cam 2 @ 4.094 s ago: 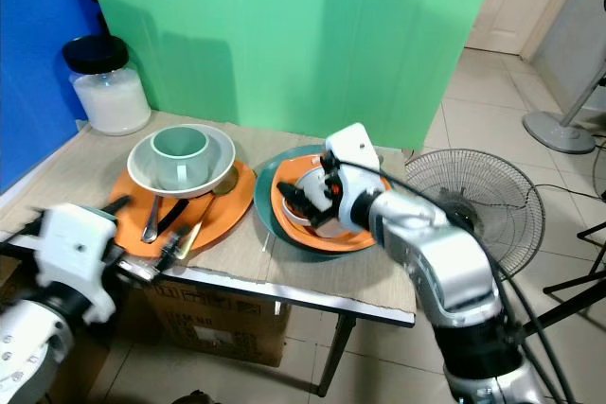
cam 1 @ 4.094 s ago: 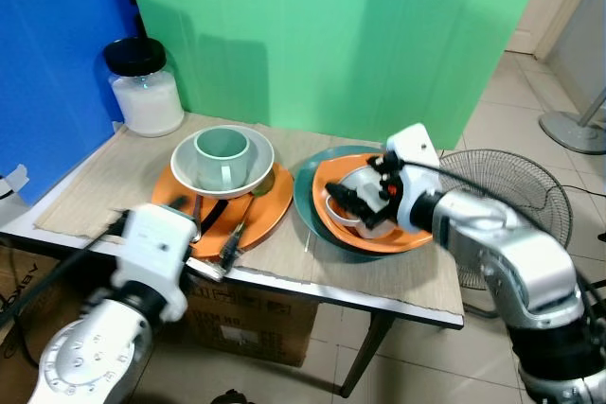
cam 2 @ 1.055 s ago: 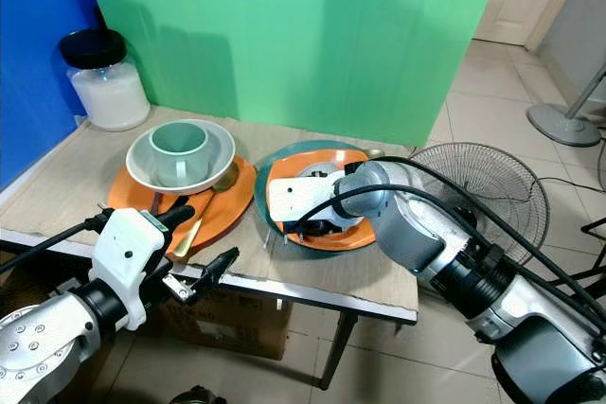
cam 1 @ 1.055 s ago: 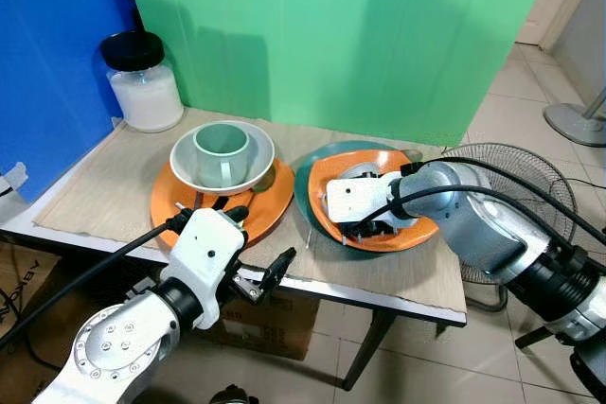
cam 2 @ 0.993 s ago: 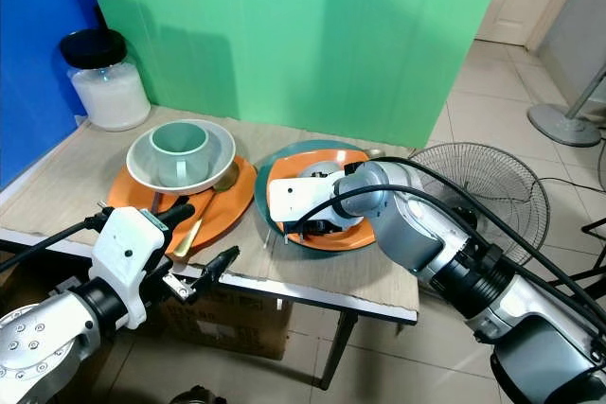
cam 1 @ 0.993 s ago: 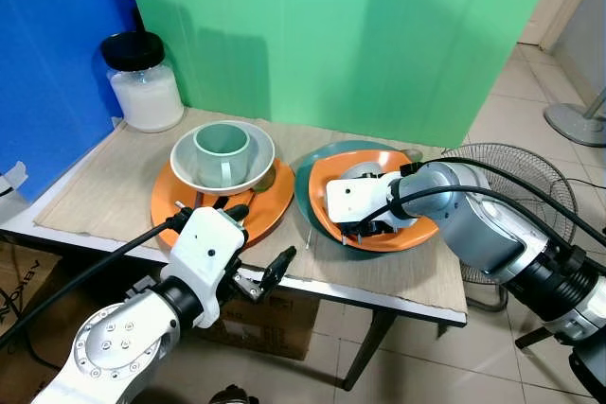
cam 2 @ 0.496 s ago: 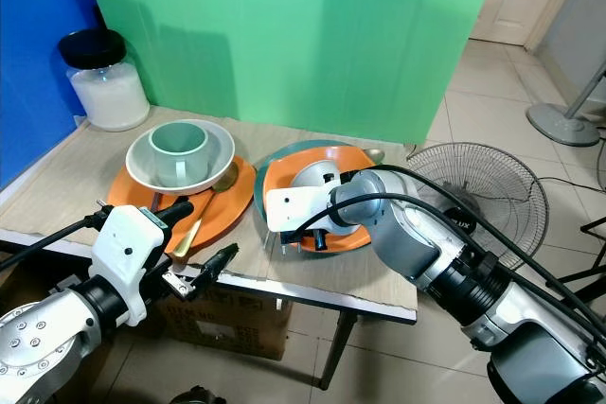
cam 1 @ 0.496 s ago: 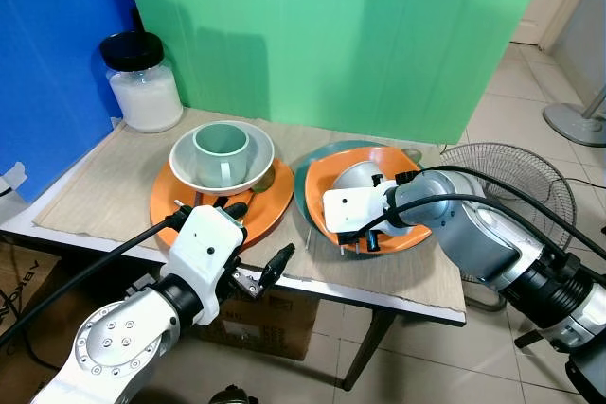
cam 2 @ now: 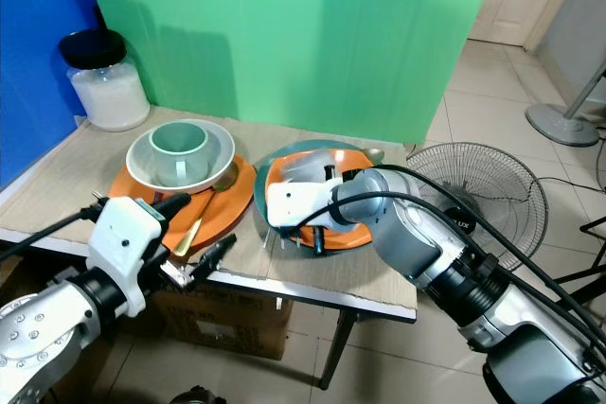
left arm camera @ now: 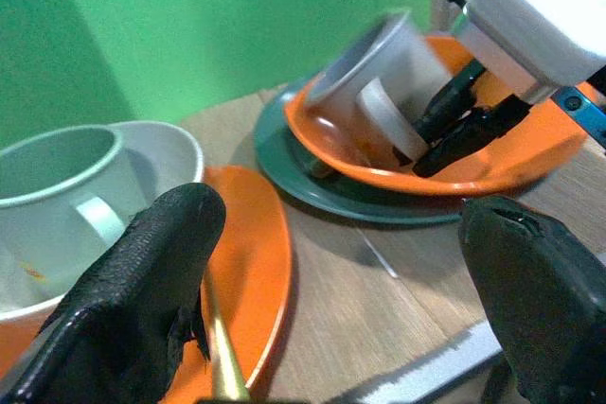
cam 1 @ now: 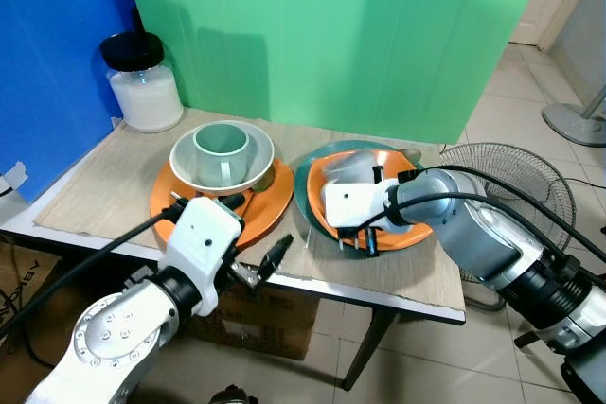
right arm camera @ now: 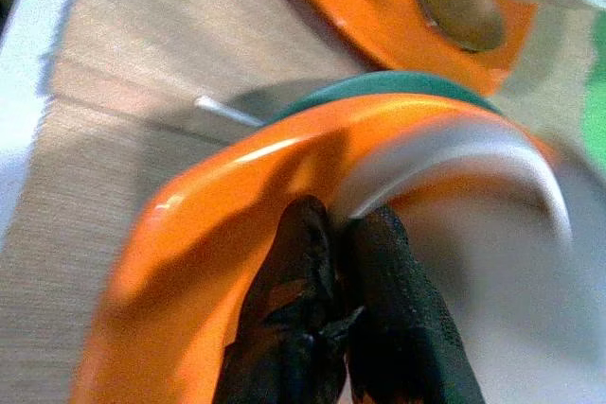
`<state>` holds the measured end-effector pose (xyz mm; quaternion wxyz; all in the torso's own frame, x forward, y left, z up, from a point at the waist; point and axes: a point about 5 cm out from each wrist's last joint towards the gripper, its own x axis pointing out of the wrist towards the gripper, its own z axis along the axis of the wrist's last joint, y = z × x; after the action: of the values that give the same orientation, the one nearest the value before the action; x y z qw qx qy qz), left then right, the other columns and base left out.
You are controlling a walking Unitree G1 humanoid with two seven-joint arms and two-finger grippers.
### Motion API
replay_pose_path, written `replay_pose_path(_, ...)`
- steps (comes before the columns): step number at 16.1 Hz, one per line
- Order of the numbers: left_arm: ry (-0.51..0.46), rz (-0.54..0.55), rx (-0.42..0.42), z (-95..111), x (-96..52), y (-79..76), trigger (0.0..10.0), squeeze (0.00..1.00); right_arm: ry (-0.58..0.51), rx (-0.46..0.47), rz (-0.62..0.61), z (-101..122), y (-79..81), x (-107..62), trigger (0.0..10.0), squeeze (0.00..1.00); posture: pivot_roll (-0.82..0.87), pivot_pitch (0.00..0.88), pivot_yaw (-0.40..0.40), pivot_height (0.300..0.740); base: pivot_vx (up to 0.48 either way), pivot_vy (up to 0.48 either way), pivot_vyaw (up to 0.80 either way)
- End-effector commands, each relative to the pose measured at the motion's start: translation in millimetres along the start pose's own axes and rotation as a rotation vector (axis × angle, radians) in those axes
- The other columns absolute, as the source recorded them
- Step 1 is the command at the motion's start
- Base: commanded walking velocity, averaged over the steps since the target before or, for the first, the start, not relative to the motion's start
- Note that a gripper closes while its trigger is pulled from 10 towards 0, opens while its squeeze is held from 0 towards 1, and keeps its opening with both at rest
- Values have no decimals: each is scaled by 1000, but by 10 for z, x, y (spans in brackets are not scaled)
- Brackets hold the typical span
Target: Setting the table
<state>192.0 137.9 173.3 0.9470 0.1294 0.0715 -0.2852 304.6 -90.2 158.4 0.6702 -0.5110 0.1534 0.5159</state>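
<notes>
A grey-white cup lies tilted and blurred inside an orange bowl that rests on a teal plate. My right gripper reaches into the bowl from above and is shut on the cup's handle. On the left, an orange plate carries a white bowl with a pale green mug in it, and a gold spoon beside the bowl. My left gripper hovers at the table's front edge near that plate, open, nothing between its fingers.
A jar with a black lid stands at the back left of the table. A blue board and a green screen close off the left and back. A floor fan stands just right of the table. A cardboard box sits underneath.
The right gripper has tipped the cup up inside the orange bowl, and the cup now blurs with motion. My left arm has shifted slightly right along the table's front edge.
</notes>
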Motion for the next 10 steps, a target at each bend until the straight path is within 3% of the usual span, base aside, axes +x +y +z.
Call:
replay_pose_path(1,-1,19,5,-4,13,28,10000,0,-15,31,-30,-30,-38,-29,0,0,2,0,-9,740,0,0,0)
replay_pose_path(5,-46,128,-15,51,29,163,10000,0,-131,175,-148,-77,-90,-89,0,0,4,0,-7,740,0,0,0)
replay_pose_path(7,-102,261,-75,91,34,347,10000,12,-347,301,-288,-82,-125,-165,0,0,2,0,-2,740,0,0,0)
replay_pose_path(8,-125,290,-107,103,35,392,10000,549,-398,329,-315,-84,-122,-176,0,0,1,0,2,740,0,0,0)
replay_pose_path(9,-165,320,-144,130,30,440,10000,1000,-468,376,-333,-84,-104,-186,0,0,-1,0,5,740,0,0,0)
replay_pose_path(10,-219,334,-195,171,25,488,10000,1000,-591,465,-353,-80,-66,-212,0,0,-1,0,7,740,0,0,0)
